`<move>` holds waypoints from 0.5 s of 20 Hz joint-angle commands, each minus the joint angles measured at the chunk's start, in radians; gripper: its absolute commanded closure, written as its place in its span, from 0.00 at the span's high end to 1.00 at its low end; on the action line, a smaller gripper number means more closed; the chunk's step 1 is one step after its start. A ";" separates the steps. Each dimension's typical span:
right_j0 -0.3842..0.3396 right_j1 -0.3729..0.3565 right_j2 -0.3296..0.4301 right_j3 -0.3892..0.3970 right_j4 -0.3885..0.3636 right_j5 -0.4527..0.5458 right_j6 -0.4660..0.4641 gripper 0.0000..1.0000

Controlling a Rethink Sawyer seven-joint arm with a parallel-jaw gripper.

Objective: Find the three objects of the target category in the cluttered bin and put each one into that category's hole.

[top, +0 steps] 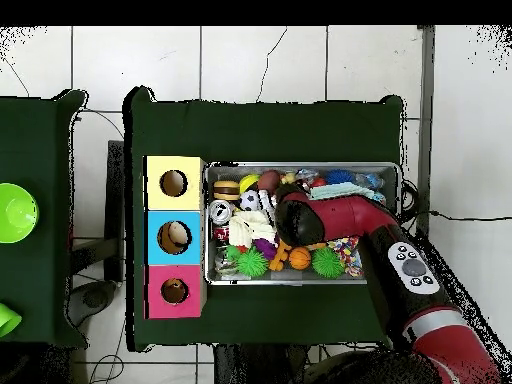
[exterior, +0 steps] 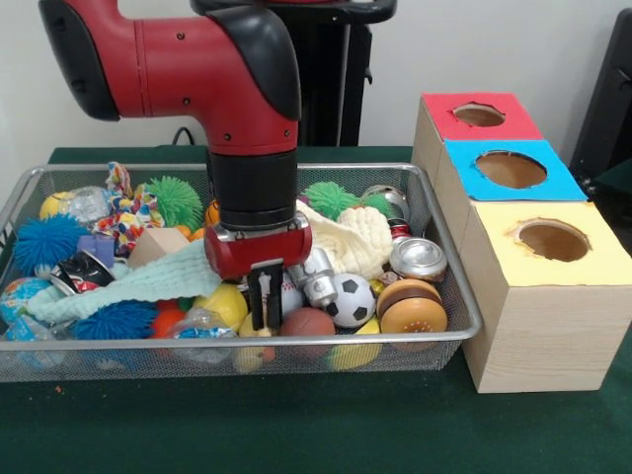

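The silver wire-mesh bin (exterior: 434, 341) lies on the green table, full of toys; it also shows in the overhead view (top: 207, 225). My gripper (exterior: 265, 301) points straight down into the bin's front middle, between a yellow ball (exterior: 225, 302) and a brown ball (exterior: 308, 322). A pale yellow curved toy (exterior: 354, 354) lies against the front mesh wall, right of the gripper. A burger-shaped toy (exterior: 413, 306) sits at the front right corner. I see no orange tiger-striped toy; it is hidden or out of view.
Three wooden boxes with round holes stand right of the bin: red top (exterior: 439, 118), blue top (exterior: 474, 183), yellow top (exterior: 592, 262). In the bin are spiky balls (exterior: 44, 242), a soccer ball (exterior: 350, 299), a can (exterior: 419, 259), and cloths (exterior: 158, 278).
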State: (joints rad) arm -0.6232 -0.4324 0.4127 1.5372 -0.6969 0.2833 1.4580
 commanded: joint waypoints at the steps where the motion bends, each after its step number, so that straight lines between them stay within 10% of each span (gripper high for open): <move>1: -0.001 -0.164 0.020 0.161 0.110 0.271 -0.002 0.00; 10: 0.017 -0.460 0.045 0.259 0.345 0.622 -0.017 0.00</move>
State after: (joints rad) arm -0.6224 -0.6803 0.4127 1.6838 -0.4812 0.6487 1.4580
